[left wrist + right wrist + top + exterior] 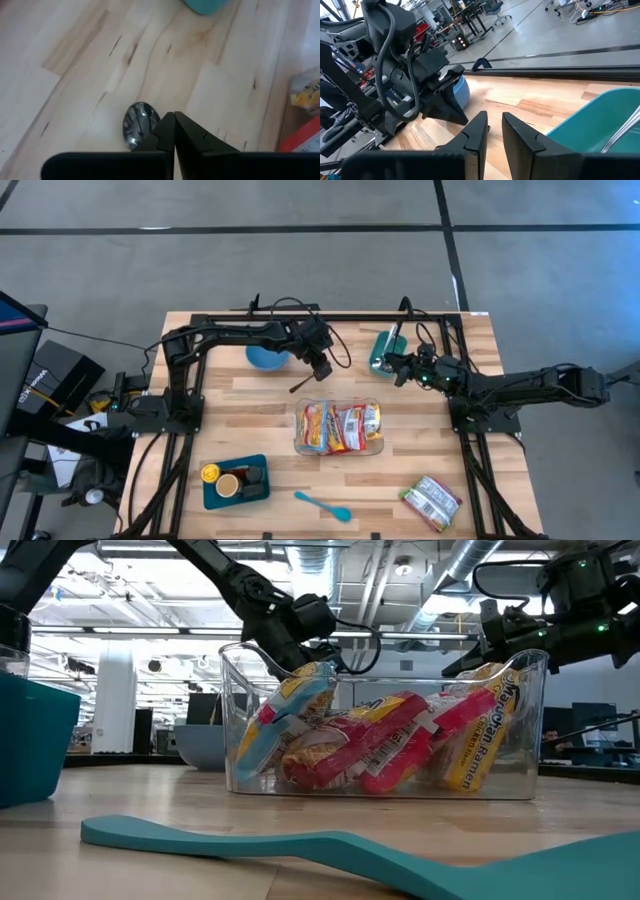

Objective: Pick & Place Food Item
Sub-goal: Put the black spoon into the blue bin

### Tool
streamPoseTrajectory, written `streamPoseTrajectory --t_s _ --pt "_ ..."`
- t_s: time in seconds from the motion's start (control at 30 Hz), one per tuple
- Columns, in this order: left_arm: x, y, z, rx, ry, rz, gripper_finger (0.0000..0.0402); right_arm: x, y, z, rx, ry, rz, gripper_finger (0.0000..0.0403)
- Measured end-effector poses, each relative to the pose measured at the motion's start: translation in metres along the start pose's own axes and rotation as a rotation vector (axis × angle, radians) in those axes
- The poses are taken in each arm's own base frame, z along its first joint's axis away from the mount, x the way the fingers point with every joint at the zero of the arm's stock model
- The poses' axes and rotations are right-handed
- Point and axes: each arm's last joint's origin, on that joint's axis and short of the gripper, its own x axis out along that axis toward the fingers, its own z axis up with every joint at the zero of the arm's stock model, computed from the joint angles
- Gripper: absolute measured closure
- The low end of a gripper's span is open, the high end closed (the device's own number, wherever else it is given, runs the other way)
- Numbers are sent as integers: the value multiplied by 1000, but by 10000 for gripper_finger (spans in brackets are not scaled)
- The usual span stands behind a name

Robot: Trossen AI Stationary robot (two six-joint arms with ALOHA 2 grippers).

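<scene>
My left gripper (320, 367) hangs over the far middle of the table, between the blue bowl (265, 358) and the clear bin (338, 450). It is shut on a metal spoon (300, 385). The bin holds several ramen packets (340, 427), also seen in the low view (400, 745). Another food packet (432, 502) lies flat at the near right. My right gripper (400, 370) waits beside the teal tray (383, 350) at the far right. Its fingers (492, 131) stand slightly apart with nothing between them. My left gripper has the spoon's handle between its two shut fingers (167, 131), which slant down from the table's left. The fingers hide the place of contact. The spoon's bowl (140, 124) sticks out beside the fingertips, and the spoon slants away toward the near left (294, 389).
A teal tray (236, 498) with cups stands at the near left. A teal spatula (322, 505) lies at the near middle and fills the low view's foreground (300, 845). Black frame rails (300, 317) run along the far edge and both sides.
</scene>
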Motion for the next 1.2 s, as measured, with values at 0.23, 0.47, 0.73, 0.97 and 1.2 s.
streamPoseTrajectory --t_s 0.23,0.47,0.73,0.97,1.2 --pt "1 -12 -7 19 56 -10 392 0 0 0 -1 2 -1 349" --pt "2 -17 -10 42 71 70 359 0 -1 -1 -3 7 -5 349" --pt "0 -13 -23 40 201 180 359 0 -1 -1 -4 8 -6 349" --pt "0 -22 -29 61 249 174 354 0 -1 -1 -4 8 -6 349" --pt "1 -29 -28 91 226 159 332 0 -1 -1 -5 12 -9 349"
